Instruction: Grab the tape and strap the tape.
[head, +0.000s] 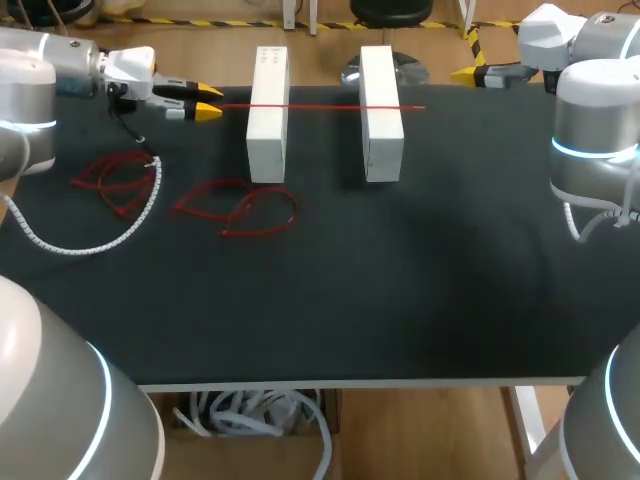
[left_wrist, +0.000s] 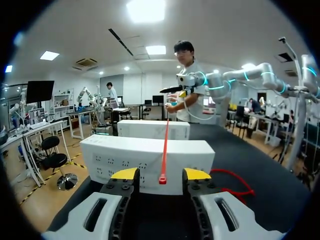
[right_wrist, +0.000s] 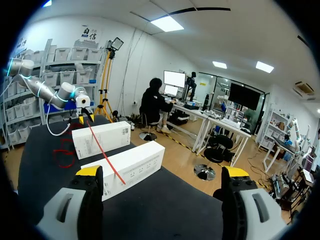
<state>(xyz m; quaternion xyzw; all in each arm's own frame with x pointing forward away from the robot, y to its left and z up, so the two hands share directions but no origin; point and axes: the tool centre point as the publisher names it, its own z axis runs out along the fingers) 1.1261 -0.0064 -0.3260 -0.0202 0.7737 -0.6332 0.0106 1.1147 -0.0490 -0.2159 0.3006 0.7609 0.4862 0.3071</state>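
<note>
one tape (left_wrist: 164, 150) just ahead of left jaws

Head above — wrists share the tape (left_wrist: 164, 145)

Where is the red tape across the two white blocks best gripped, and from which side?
Probably its free end overhanging the left white block, approached level from the left by the left gripper: the red tape is thin and lies flat on the block tops, so only the overhang leaves finger room.
</note>
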